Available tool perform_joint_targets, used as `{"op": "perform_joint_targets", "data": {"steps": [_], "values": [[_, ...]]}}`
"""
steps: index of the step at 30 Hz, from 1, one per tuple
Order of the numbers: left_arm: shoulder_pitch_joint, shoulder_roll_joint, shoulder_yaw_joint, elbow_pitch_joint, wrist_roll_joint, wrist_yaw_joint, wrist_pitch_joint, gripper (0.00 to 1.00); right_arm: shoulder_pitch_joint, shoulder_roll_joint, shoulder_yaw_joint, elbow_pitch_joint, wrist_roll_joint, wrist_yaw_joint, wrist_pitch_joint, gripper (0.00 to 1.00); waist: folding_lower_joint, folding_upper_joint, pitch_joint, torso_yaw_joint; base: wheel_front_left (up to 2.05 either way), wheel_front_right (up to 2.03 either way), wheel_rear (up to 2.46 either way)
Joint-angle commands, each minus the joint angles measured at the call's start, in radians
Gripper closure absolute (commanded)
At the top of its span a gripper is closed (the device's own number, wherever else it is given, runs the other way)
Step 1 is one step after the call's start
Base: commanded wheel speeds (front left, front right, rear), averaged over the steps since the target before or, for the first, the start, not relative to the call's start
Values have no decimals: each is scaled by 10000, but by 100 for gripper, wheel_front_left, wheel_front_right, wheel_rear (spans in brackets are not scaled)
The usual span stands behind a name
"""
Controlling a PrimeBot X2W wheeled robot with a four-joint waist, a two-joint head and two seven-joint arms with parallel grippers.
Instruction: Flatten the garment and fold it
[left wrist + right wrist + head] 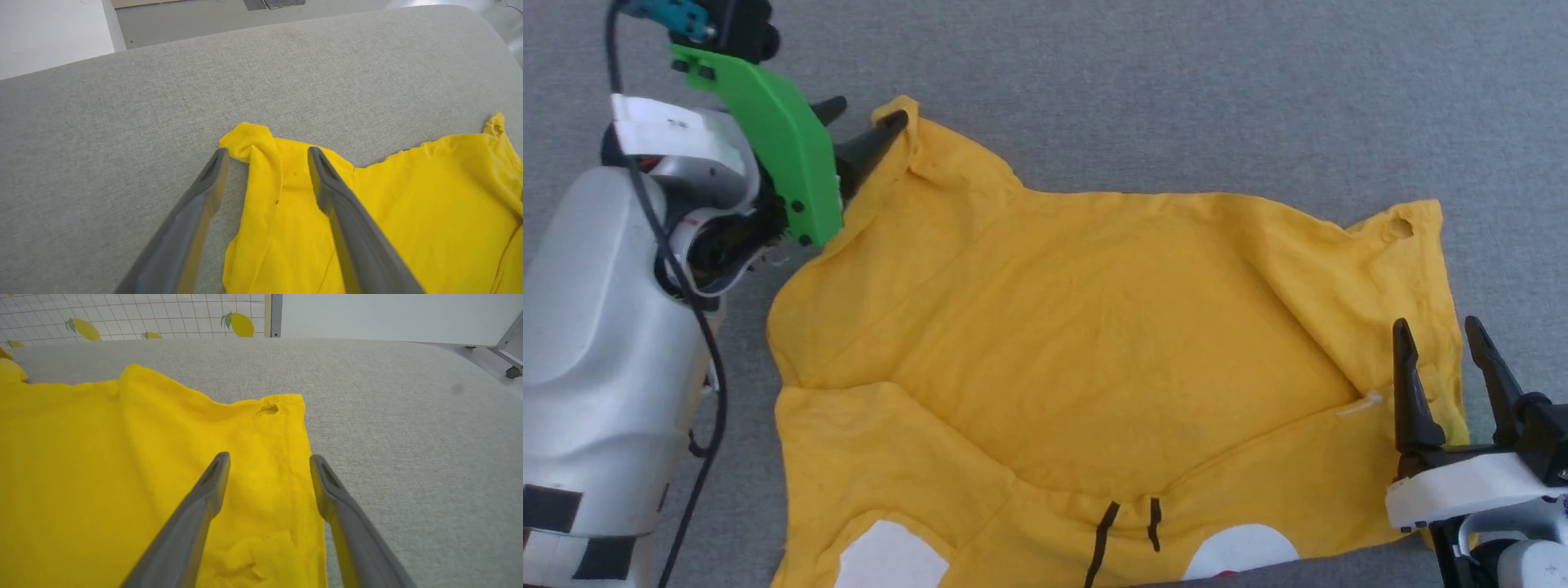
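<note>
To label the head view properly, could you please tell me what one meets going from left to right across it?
From the left: pale left forearm → green bracket → left gripper → garment → right gripper.

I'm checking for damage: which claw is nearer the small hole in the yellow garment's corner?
Right. The right claw is open at the garment edge, just short of the hole; the left claw is at the opposite, bunched corner.
</note>
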Motion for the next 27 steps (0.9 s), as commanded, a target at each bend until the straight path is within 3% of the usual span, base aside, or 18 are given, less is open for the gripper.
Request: {"op": "perform_joint_targets", "data": {"steps": [1,18,19,20,27], "values": [[-129,-36,-119,81,0,-67,22,0,-205,4,39,42,72,-17,-107,0,-1,-1,265,-282,0,0,0],[-268,475,-598,1268,1037,85,-969,0,-573,5,97,248,204,-17,-265,0,-1,-1,1003,-683,0,0,0],[-278,500,-602,1317,1035,80,-986,39,-598,5,95,248,203,-17,-261,0,-1,-1,1023,-694,0,0,0],[-293,531,-580,1368,1034,78,-1035,100,-627,5,88,248,203,-17,-258,0,-1,-1,1042,-704,0,0,0],[-210,506,-359,1333,434,38,-1042,100,-770,5,21,215,114,-17,-195,0,-1,-1,934,-664,0,0,0]]}}
